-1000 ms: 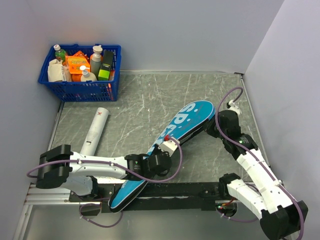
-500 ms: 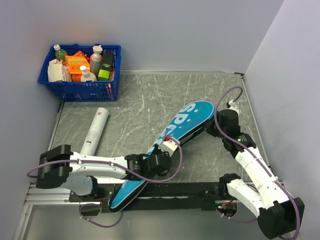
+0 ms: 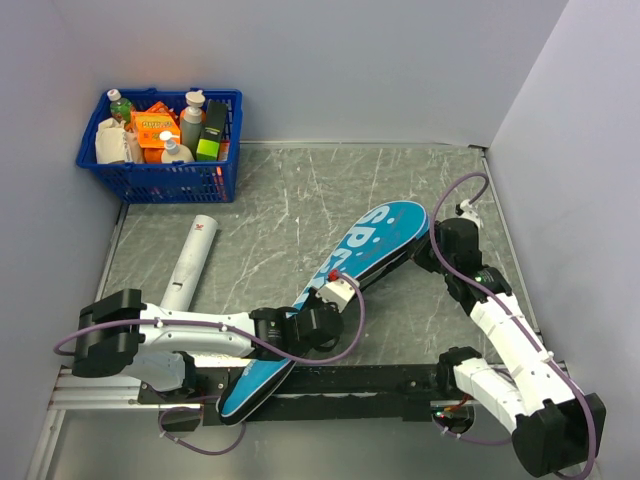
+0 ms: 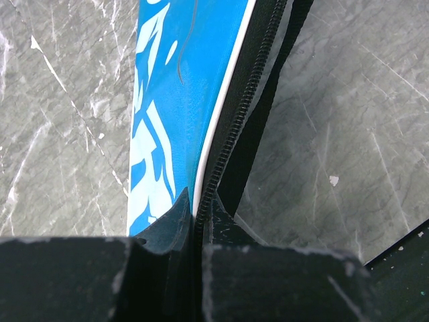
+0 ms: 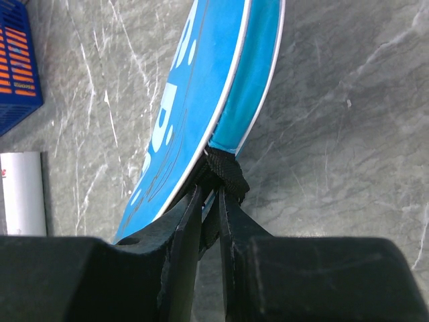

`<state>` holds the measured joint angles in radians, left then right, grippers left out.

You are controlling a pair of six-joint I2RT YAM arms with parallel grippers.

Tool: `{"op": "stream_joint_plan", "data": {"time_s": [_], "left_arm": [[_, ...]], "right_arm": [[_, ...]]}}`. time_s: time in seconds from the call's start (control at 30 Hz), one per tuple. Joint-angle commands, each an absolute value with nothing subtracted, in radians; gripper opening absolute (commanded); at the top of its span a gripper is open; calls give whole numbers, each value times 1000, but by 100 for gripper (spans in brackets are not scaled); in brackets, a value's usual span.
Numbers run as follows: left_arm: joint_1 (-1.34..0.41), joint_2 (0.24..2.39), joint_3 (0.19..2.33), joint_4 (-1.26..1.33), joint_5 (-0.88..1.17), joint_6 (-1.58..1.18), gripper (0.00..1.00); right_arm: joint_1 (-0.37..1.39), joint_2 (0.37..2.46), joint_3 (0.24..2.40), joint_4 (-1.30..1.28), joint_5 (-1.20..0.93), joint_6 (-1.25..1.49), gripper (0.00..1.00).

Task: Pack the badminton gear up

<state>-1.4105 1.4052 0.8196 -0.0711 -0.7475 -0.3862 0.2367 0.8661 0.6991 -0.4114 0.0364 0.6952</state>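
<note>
L gripper [image 4: 194,209] clamped on zip edge [image 4: 231,134] of teal racket-shaped fabric cover [image 3: 375,245], narrow end; R gripper [image 5: 209,191] pinches its black loop [image 5: 224,176] at the head, prob. stretching it taut for zipping. Contents hidden. Beyond, long white tube [image 3: 190,262] lies outside. Far corner: blue plastic basket [image 3: 160,182], bottles [image 3: 193,115] & boxes [image 3: 155,125].

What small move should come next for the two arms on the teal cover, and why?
Probably the left gripper should stay still and brace the cover while the right gripper makes a small move at the wide end. The left is shut on the zipper edge; the right pinches the black loop at that end.
</note>
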Motion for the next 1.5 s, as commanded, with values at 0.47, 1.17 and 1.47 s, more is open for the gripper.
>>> {"op": "stream_joint_plan", "data": {"time_s": [0.47,1.17,1.47], "left_arm": [[-1410,1367,868,3,-764,-379,1],[-1376,1466,922,58,-726,-353,1],[-1376,1444,910,44,-723,-365,1]], "right_arm": [[209,854,667,-342,14,699,0],[453,822,535,-233,-130,858,0],[428,741,626,-414,100,799,39]]}}
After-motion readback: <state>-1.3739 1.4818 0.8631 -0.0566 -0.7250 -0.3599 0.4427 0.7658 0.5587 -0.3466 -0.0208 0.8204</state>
